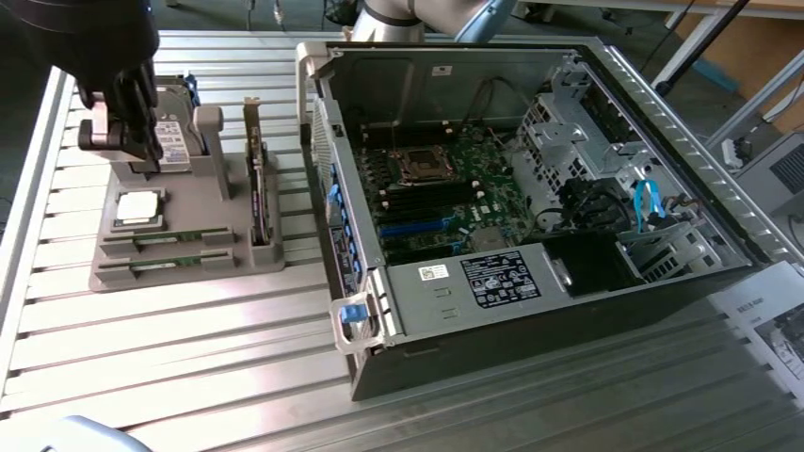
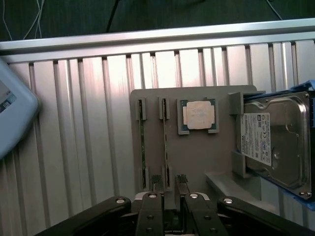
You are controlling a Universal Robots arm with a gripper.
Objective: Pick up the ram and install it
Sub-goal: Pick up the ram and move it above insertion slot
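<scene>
Edgewise, narrow green ram point(image 2: 166, 142) in gray holder point(image 2: 197, 157)

The gripper point(image 2: 169, 181) was matte black, its jointed linkage bars pinned with round silver screws point(image 2: 120, 200), and its two narrow fingers point(image 2: 156, 181) ended in small ribbed tips. The arm point(image 1: 409, 14) was a pale grey tube with a light-blue joint cap point(image 1: 484, 21).
</scene>
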